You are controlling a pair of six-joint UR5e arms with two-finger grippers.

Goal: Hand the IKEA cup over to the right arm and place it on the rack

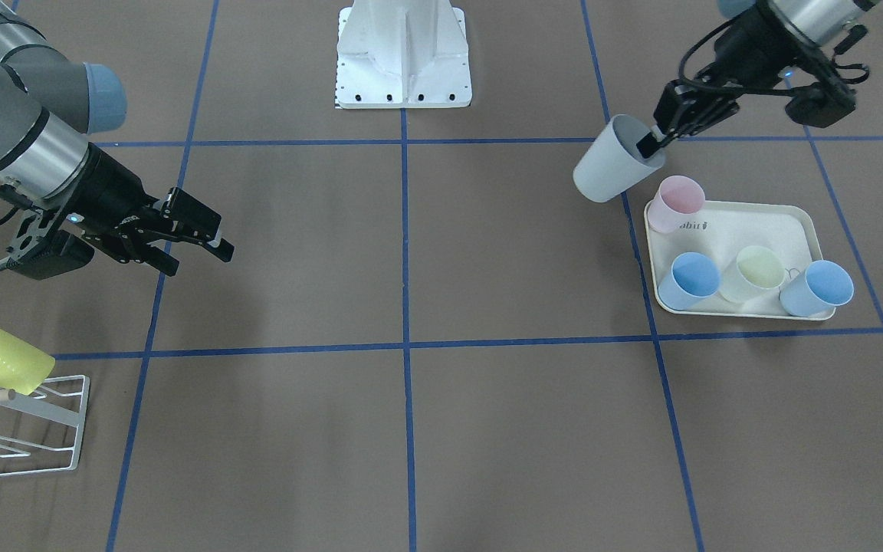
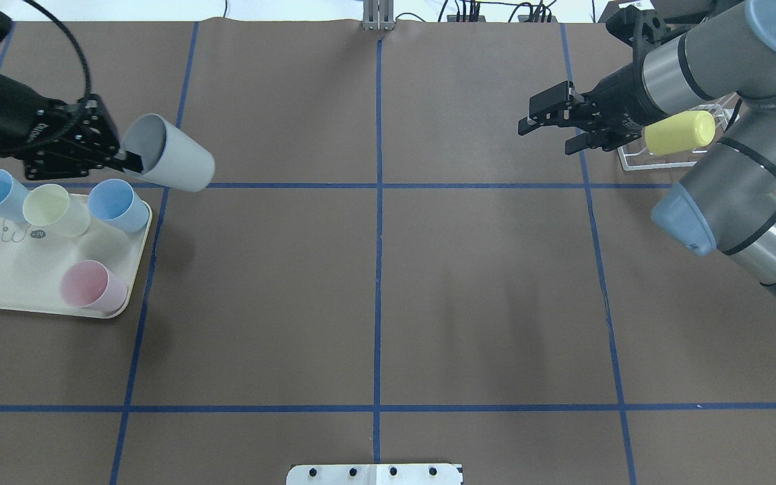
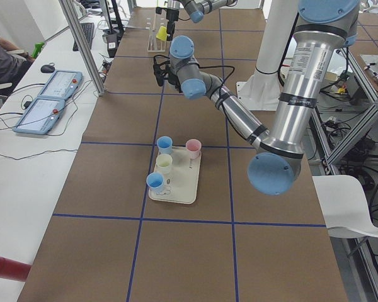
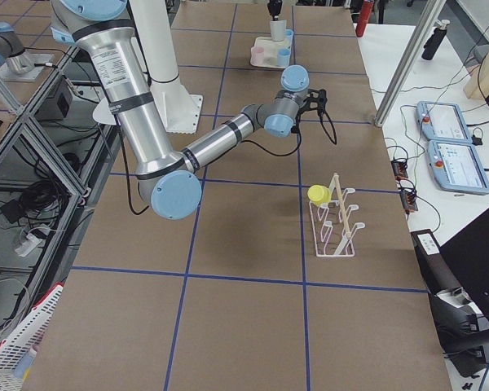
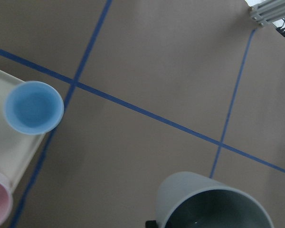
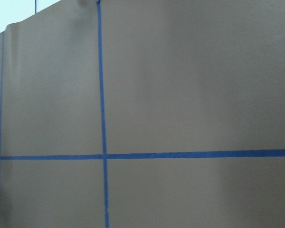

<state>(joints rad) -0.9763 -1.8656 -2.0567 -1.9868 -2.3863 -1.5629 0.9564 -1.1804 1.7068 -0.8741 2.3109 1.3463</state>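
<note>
At the left, the left hand (image 2: 133, 160) is clamped on the rim of the grey IKEA cup (image 2: 172, 163), one finger inside the mouth and one outside. It holds the cup tilted and clear of the surface (image 2: 374, 303), with the closed base pointing toward the centre. The cup looks like light, stiff, smooth plastic with a tapered wall, so a pinch probably needs little force but could slide toward the narrow end. Because the rim is taken, the free outer wall near the base seems the best place for the other hand to take hold.

Just beside and below the cup lies the cream tray (image 2: 17, 283), carrying two blue cups, a pale yellow one and a pink one. A low swing back that way would risk knocking them.

The middle is broad bare brown surface crossed by blue tape lines, which gives open room for the hand-over.

At the right, the right hand (image 2: 546, 135) hovers with its fingers apart and nothing in them. Behind it, near the surface's far right edge, stands the rack (image 1: 43, 412), with a yellow cup (image 2: 679, 133) already on one prong.
</note>
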